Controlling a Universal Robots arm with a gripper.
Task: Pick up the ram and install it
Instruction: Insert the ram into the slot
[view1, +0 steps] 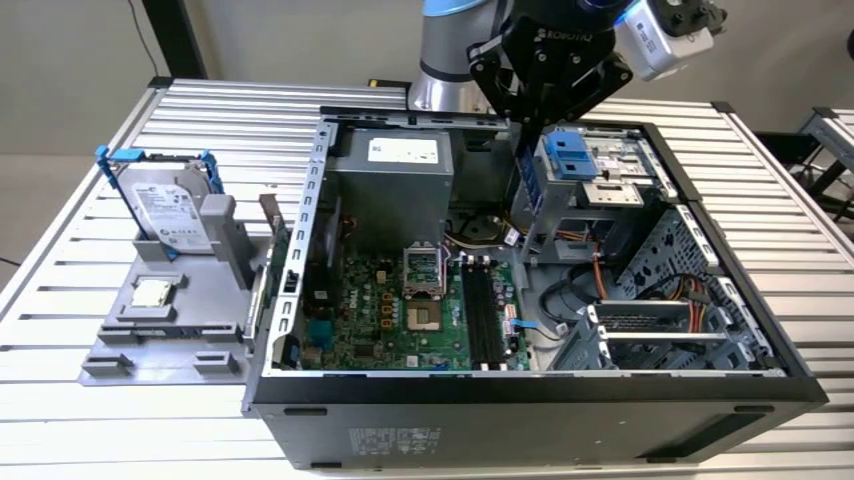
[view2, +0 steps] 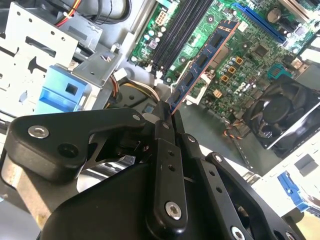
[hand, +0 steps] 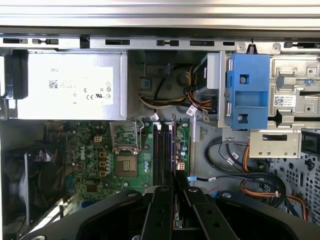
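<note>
The ram is a long, narrow, dark circuit stick with black chips, and my gripper is shut on one end of it. It hangs above the motherboard inside the open computer case. In the first wrist view the ram shows edge-on between the black fingers, over the long black memory slots and about parallel to them. From the exterior view my gripper is over the back of the case, with the ram pointing down toward the slots.
The open case has a silver power supply at the back and a drive cage with a blue bracket beside the gripper. Cables lie near the slots. A hard drive and a processor chip sit on a grey stand at the exterior view's left.
</note>
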